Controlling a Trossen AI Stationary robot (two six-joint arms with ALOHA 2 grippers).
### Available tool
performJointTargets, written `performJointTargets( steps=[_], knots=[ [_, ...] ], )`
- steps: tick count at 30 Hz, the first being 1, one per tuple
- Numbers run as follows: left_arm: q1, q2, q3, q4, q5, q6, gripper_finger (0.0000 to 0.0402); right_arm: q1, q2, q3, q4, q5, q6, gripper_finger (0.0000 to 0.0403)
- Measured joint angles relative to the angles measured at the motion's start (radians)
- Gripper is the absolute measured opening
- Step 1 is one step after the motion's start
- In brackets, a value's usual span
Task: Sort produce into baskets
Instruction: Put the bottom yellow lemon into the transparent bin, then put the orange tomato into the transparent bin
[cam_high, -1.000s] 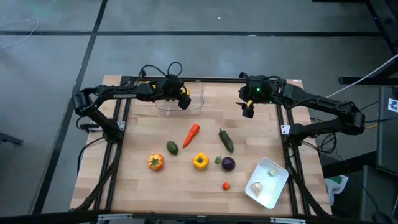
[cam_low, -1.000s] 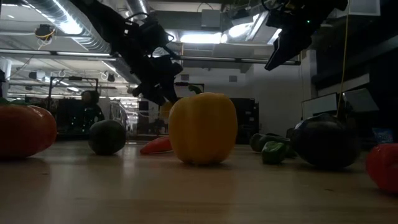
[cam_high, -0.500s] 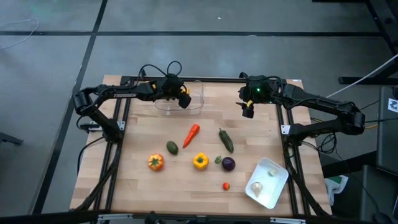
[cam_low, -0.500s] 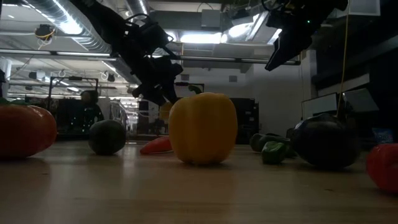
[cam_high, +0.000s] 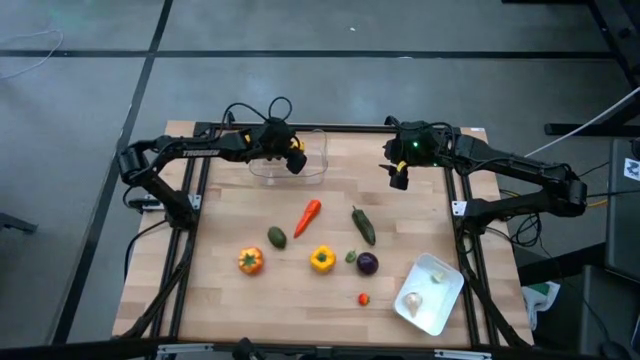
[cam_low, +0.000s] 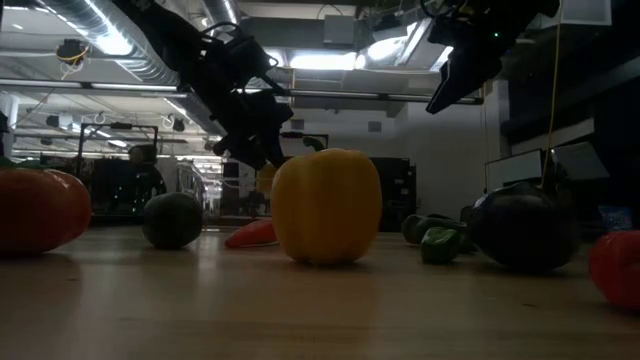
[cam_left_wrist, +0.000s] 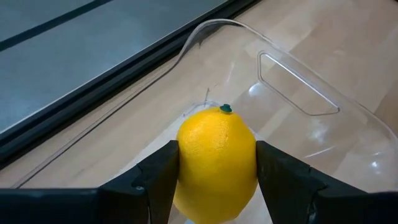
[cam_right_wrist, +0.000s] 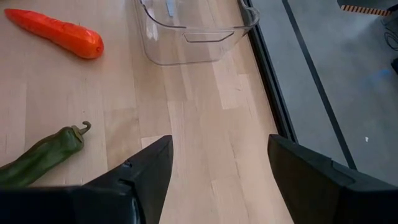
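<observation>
Barely anything shifts across this last second: the left gripper (cam_left_wrist: 214, 186) stays clamped on the lemon (cam_left_wrist: 217, 160), its two fingers pressing the fruit's sides, and it hangs over the clear plastic tub (cam_high: 312, 170) at the far edge of the table (cam_high: 230, 220). Against the earlier frames, the high view shows the arm and lemon in the same place; in the low view the left arm sits a touch lower, if at all. My reading is that the carry is over and the drop is about to come, since the left wrist view shows the tub's floor directly beneath the lemon and no other fruit in the part of the tub that is visible.

The right gripper (cam_right_wrist: 214, 180) waits with its fingers spread wide and nothing between them, raised above the far right part of the table, unchanged from before.

Everything else lies where it lay: the red carrot (cam_high: 308, 215), the long green pepper (cam_high: 363, 226), a dark green fruit (cam_high: 277, 237), the orange tomato (cam_high: 251, 261), the yellow bell pepper (cam_high: 322, 259), a small green piece (cam_high: 351, 257), the purple ball (cam_high: 368, 263) and a small red piece (cam_high: 364, 298) remain loose on the wood. The white tray (cam_high: 448, 302) at the near right corner holds pale pieces, one likely garlic. Most of the sorting is therefore not yet done.
</observation>
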Motion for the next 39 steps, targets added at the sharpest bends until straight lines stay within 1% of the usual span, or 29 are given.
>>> performJointTargets(
  steps=[5, 10, 12, 15, 20, 24, 28, 33, 36, 39],
  knots=[
    [0.0, 0.0, 0.0, -0.002, 0.0, 0.0, 0.0196, 0.0, 0.0, 0.0, 0.0, 0.0, 0.0, 0.0259],
    [0.007, 0.0, 0.0, -0.004, -0.001, 0.032, 0.0197, 0.0, 0.0, 0.0, 0.0, 0.0, 0.0, 0.0259],
    [0.008, 0.0, 0.0, -0.004, -0.004, 0.03, 0.0203, 0.0, 0.0, 0.0, 0.0, 0.0, 0.0, 0.0259],
    [0.007, 0.0, 0.0, -0.004, -0.004, 0.047, 0.0233, 0.0, 0.0, 0.0, 0.0, 0.0, 0.0, 0.0259],
    [0.005, 0.0, 0.0, -0.004, -0.003, 0.043, 0.03, 0.0, 0.0, 0.0, 0.0, 0.0, 0.0, 0.0259],
    [-0.002, -0.024, 0.0, -0.032, 0.037, 0.04, 0.0332, 0.0, 0.0, 0.0, 0.0, 0.0, 0.0, 0.0259],
    [-0.012, -0.127, 0.0, -0.115, 0.092, 0.001, 0.034, 0.0, 0.0, 0.0, 0.0, 0.0, 0.0, 0.0259],
    [-0.089, -0.314, 0.001, -0.298, 0.091, -0.102, 0.034, 0.0, 0.0, 0.0, 0.0, 0.0, 0.0, 0.0259],
    [-0.17, -0.42, 0.001, -0.455, 0.053, -0.224, 0.034, 0.0, 0.0, 0.0, 0.0, 0.0, 0.0, 0.0259],
    [-0.266, -0.511, 0.001, -0.612, 0.0, -0.444, 0.034, 0.0, 0.0, 0.0, 0.0, 0.0, 0.0, 0.0259]
  ],
)
